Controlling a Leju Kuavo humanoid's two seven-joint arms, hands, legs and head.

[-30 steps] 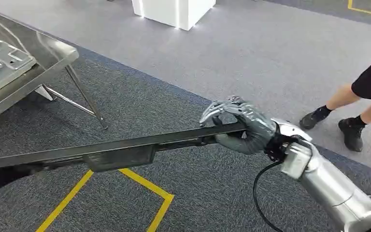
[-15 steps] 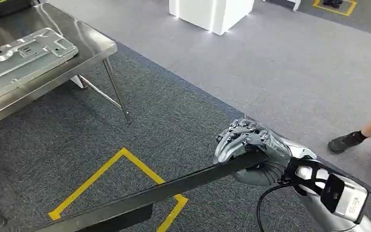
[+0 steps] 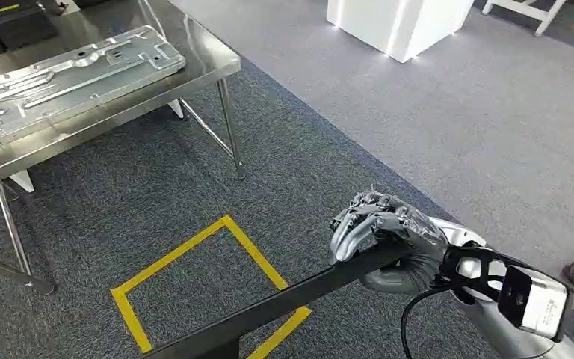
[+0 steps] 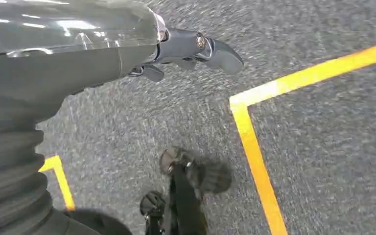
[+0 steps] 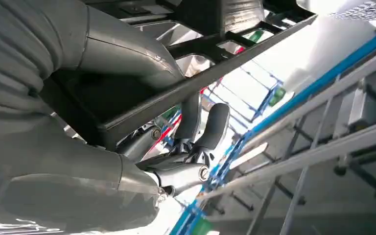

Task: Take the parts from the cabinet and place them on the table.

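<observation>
Head view first: the right hand (image 3: 385,243) has its fingers curled over the end of a long dark part (image 3: 284,303), thumb underneath, so it's clamped on the edge. The part is a thin, flat-looking black frame with a matte finish, running down toward the picture's lower left, out over grey carpet (image 3: 329,149) with yellow tape lines (image 3: 194,243). The steel table (image 3: 209,71) sits well off at upper left, shiny brushed top on thin legs. A stamped silvery metal panel (image 3: 67,71) already lies along its near edge, ribbed and full of little cut-outs.

Left wrist view: pretty blurry. The left hand (image 4: 191,49) shows grey fingers stretched out over carpet and tape with nothing plainly between them. It's not gripping anything.

Right wrist view: here the part reads as an open black lattice, bars and ribs, with the thumb (image 5: 127,54) pressed against it and darker fingers (image 5: 210,127) wrapped round a bar.

My take: this is the carry leg. I'd keep the long part level so the far end doesn't dip or swing, then line it up parallel with the table's near edge and aim for bare steel beside the panel, not on it.
</observation>
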